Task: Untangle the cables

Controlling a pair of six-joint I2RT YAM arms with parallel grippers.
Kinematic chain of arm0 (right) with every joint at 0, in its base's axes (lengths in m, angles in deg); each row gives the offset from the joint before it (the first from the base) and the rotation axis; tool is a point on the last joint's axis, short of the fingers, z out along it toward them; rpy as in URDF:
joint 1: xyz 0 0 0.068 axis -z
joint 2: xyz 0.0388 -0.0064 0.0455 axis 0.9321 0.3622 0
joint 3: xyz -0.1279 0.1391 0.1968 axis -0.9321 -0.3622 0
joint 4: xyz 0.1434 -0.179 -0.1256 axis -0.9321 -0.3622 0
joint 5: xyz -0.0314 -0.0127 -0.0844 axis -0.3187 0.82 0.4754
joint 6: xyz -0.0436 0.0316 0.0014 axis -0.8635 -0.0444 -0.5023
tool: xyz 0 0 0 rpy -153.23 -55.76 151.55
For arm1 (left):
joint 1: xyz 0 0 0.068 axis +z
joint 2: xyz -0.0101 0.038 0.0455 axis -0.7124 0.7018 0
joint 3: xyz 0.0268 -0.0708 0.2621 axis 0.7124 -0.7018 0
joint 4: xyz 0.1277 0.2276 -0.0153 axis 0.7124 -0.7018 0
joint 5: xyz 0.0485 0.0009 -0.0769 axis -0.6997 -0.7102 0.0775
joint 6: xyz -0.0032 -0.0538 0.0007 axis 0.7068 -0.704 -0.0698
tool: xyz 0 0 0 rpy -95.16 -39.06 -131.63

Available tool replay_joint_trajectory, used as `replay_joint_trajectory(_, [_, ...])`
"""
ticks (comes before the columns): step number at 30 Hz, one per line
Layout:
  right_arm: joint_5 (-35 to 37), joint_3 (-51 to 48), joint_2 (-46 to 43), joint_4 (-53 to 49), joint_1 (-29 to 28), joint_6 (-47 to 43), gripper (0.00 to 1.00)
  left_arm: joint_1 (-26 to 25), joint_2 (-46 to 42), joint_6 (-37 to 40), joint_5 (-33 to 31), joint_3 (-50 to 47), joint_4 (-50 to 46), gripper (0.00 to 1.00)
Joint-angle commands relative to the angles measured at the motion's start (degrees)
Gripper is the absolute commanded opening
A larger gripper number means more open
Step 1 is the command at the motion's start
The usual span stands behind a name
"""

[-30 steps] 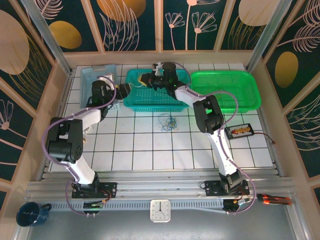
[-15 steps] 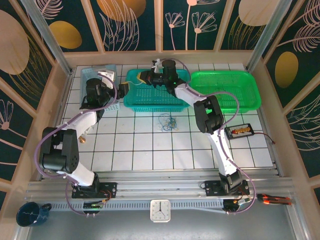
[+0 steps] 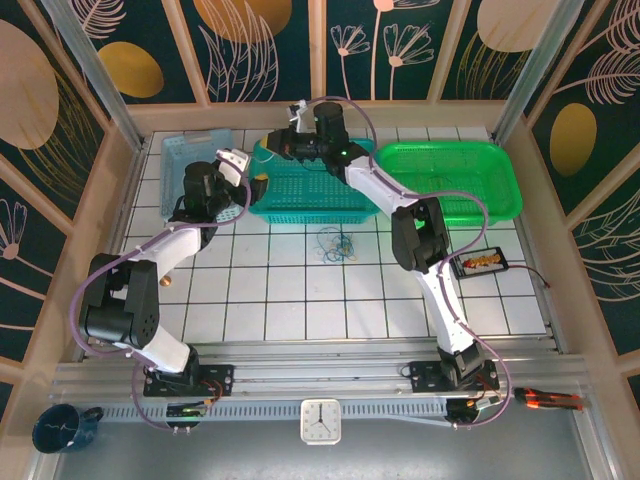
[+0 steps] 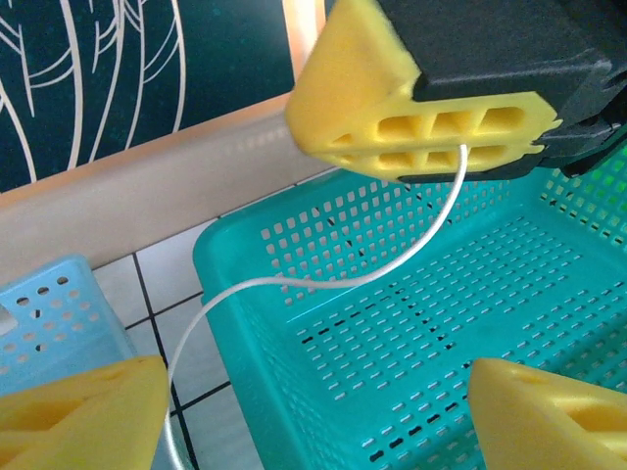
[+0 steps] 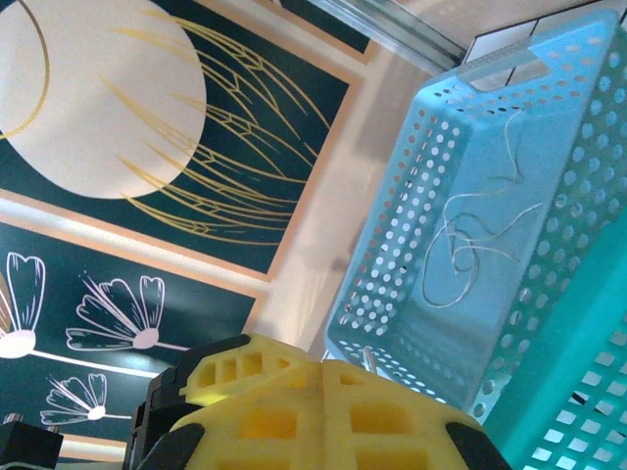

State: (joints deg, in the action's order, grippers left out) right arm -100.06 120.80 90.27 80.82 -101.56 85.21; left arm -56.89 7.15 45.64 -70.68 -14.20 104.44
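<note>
Right claw [image 4: 431, 137] tight on white cable [image 4: 323, 282], left claw [image 4: 313, 411] wide open, empty; white-tiled table [image 3: 290, 290], floral walls [image 3: 400, 45].

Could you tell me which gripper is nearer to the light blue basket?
Left. The left gripper is open at the light blue basket's right edge; the right gripper, shut on a white cable, is farther right over the teal basket.

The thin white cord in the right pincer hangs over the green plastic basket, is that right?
Not quite: the thin white cord in the right pincer hangs over the teal plastic basket, as the left wrist view shows.
</note>
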Motion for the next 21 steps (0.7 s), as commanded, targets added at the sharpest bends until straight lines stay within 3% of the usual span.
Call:
replay_joint_trajectory(1, [0.1, 2.0, -3.3, -1.6, -0.8, -2.2, 0.0, -0.8, 0.8, 3.3, -1.3, 1.6, 3.0, 0.78])
replay_joint_trajectory(9, [-0.1, 2.0, -3.4, -2.1, -1.8, -2.4, 0.0, -1.2, 2.0, 4.6, -3.4, 1.5, 6.0, 0.75])
replay_joint_trajectory(21, [-1.1, 1.2, -4.2, -0.5, -2.4, -1.3, 0.0, -1.5, 5.3, 4.0, -2.1, 3.5, 5.6, 0.39])
